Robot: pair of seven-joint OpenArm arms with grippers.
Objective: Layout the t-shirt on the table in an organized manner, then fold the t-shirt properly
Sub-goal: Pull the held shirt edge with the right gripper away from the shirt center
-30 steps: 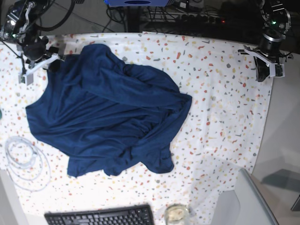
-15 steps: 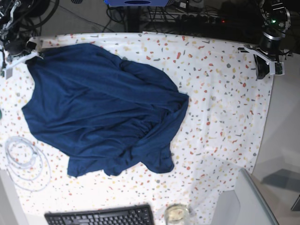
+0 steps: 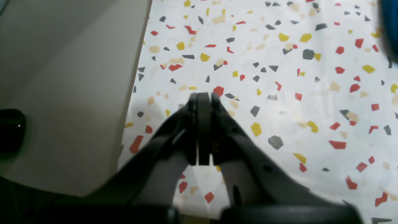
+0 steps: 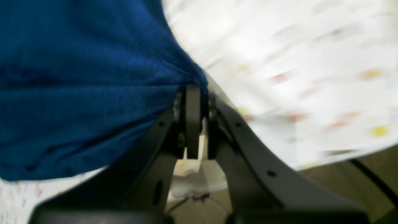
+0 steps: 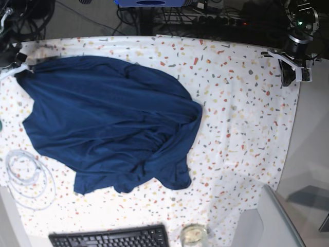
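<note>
right gripper is clamped on a corner of the t-shirt, bunched across the table; left gripper is closed, empty. the thin pinch could slip if tugged.

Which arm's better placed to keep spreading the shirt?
Right. Its pincer is shut on a corner of the crumpled dark navy fabric t-shirt; the left pincer is shut, empty, over bare flecked white tablecloth.
</note>
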